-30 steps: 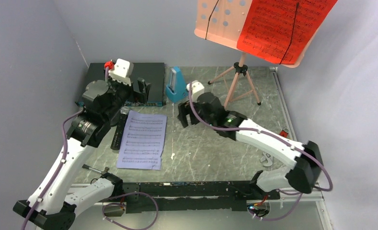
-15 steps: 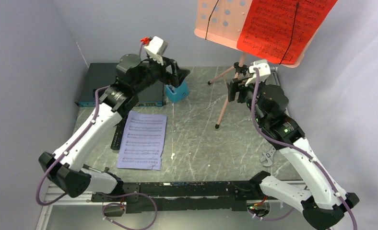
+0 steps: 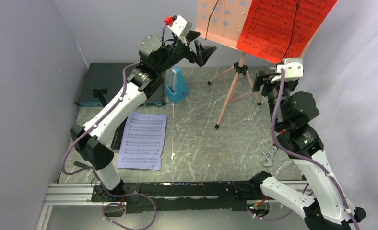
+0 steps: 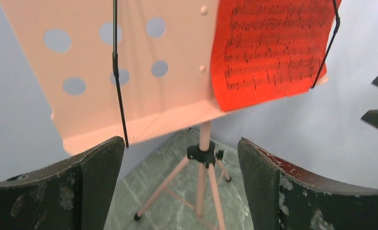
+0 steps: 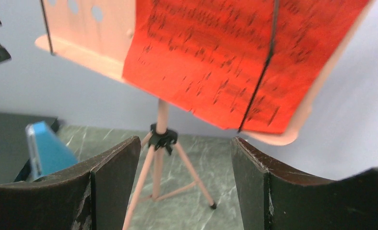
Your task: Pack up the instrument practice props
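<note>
The pink tripod music stand (image 3: 237, 81) stands at the back, its perforated board (image 3: 223, 21) holding the red sheet (image 3: 283, 26) under black clips. My left gripper (image 3: 204, 50) is open and empty, raised just left of the board's lower edge; the left wrist view looks between its fingers (image 4: 96, 187) at the board (image 4: 144, 72). My right gripper (image 3: 263, 81) is open and empty, right of the tripod, below the red sheet (image 5: 235, 57). The blue metronome (image 3: 176, 85) stands left of the tripod. The lavender sheet (image 3: 143, 139) lies flat; the black microphone (image 3: 117, 136) lies beside it, partly hidden.
A large flat black electronics box (image 3: 105, 76) sits at the back left. A metal wrench (image 3: 268, 155) lies near the right arm. Grey walls close in on the left, back and right. The mounting rail (image 3: 187, 189) runs along the near edge.
Both arms have risen toward the stand's board. The left gripper swung from the black box up and right; the right gripper moved from the centre up and right.
</note>
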### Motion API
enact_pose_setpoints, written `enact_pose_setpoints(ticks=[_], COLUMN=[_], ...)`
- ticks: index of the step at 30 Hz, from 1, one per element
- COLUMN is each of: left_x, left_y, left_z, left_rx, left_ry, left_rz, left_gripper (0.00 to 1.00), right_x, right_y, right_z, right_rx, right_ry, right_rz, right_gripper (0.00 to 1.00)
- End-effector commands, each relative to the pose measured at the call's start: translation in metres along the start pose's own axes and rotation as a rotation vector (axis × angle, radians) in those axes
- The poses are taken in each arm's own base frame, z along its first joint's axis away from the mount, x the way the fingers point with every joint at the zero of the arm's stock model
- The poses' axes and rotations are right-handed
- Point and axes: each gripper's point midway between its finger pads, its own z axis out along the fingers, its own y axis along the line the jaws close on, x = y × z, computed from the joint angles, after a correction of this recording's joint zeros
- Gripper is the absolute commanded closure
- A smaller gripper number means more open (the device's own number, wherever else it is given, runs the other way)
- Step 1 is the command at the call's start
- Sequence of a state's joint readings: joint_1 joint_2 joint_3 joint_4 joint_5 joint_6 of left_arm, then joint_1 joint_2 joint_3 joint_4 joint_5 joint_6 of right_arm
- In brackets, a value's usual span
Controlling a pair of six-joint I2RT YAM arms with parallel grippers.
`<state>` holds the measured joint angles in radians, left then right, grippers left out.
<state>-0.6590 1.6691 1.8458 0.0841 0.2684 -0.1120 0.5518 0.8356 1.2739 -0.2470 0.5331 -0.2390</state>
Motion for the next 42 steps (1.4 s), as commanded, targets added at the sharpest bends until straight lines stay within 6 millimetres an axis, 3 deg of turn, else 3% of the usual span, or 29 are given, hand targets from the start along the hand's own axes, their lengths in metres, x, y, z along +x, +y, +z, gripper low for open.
enact_pose_setpoints(ticks=[1,5,15,19,25,42], left_x=[-0.038,-0.031,-0.019,-0.015,-0.007,0.013], left_y=[-0.013,-0.012,-0.019,-0.028,-0.029,-0.031], left_z=[0.022,0.045,0.074,0.081,0.092,0.108], left_rx=[0.093,0.099,0.122,0.138,0.112,0.107], left_ry=[-0.161,-0.173,-0.21,-0.22,-0.238,-0.242], left_rz=[0.059,0.081,0.043,0.038,0.004,-0.048], left_gripper=[0.06,0.06,0.09,0.09,0.09,0.12], right_x=[-0.051,-0.078,-0.124,-0.128,-0.112,-0.097], right_y=[-0.038,-0.055,-0.079,-0.085,-0.082,-0.072], right_z=[0.005,0.024,0.064,0.076,0.096,0.108], right_rx=[0.159,0.211,0.181,0.166,0.107,0.033], right_ry=[-0.101,-0.127,-0.195,-0.192,-0.16,-0.135], right_rz=[-0.046,-0.076,-0.077,-0.083,-0.06,-0.037], right_gripper=[0.28,0.27,0.25,0.25,0.27,0.78])
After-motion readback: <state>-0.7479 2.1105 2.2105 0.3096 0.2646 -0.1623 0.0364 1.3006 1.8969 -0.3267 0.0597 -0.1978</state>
